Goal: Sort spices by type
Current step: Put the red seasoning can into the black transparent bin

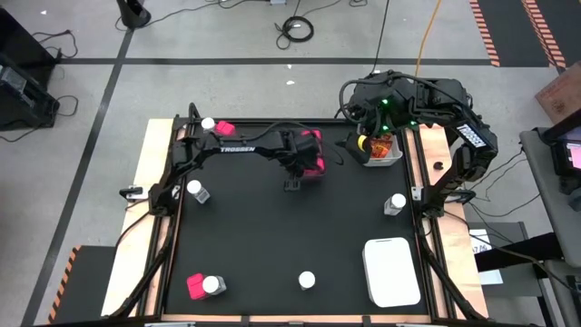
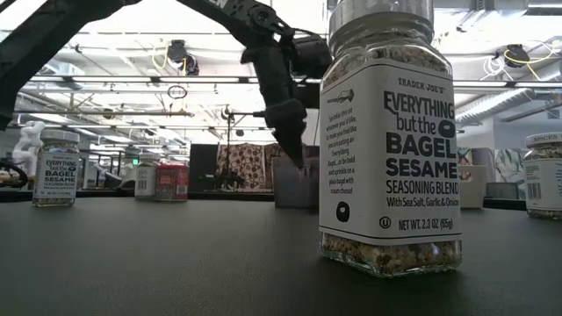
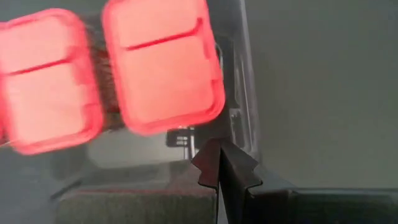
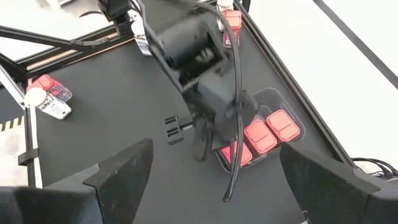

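Note:
A small clear-walled tray (image 1: 311,153) near the table's middle holds pink packs (image 3: 163,65); the right wrist view shows three of them (image 4: 260,137). My left gripper (image 3: 219,163) stands at the tray's near rim, pointing down, shut. Loose spices lie around it: a jar with a pink pack (image 1: 224,128) at the far left, another such pair (image 1: 201,285) at the near left, and single jars (image 1: 195,191), (image 1: 307,280), (image 1: 395,204). Orange-red sachets (image 1: 381,143) lie in a white bin at the far right. My right gripper (image 4: 214,152) hangs open above that corner, holding nothing. My left gripper comes from above, pointing down, with its fingers (image 2: 297,145) shut at the clear tray's rim (image 3: 239,140), on the side toward the table's near edge. The thin wall seems pinched between the tips, but they hide the spot. The tray rests flat on the table.
A white rectangular bin (image 1: 392,271) sits at the near right. One jar (image 2: 391,140) stands close before the low camera and blocks much of that view. The black mat has open room between the tray and the near edge. The right arm is folded over the far right corner.

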`<action>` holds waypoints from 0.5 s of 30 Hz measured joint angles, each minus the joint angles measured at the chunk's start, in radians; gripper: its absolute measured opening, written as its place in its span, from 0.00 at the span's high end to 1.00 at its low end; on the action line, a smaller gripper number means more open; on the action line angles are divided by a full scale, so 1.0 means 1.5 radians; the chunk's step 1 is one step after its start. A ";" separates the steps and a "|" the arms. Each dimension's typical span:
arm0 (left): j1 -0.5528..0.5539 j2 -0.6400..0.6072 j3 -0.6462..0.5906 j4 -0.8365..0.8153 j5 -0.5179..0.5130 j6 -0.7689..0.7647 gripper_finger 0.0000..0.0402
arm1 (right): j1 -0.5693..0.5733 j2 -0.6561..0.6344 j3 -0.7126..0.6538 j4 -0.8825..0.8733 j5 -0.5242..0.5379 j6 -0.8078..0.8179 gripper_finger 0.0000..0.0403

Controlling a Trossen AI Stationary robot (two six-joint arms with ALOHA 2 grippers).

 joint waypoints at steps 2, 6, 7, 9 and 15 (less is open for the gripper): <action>0.004 -0.021 0.000 -0.008 0.000 0.000 0.99 | 0.000 0.000 0.000 0.000 0.000 0.000 0.14; 0.017 -0.071 0.001 -0.030 -0.001 0.000 0.99 | 0.000 0.000 0.000 0.000 0.000 0.000 0.14; 0.021 -0.087 0.001 -0.031 -0.004 -0.003 0.99 | 0.000 0.000 0.000 0.000 0.000 0.000 0.14; 0.032 -0.121 0.001 -0.049 -0.010 -0.004 0.99 | 0.000 0.000 0.000 0.000 0.000 0.001 0.14; 0.098 -0.209 0.001 -0.106 -0.015 -0.002 0.99 | 0.000 0.000 0.000 0.000 0.000 0.000 0.14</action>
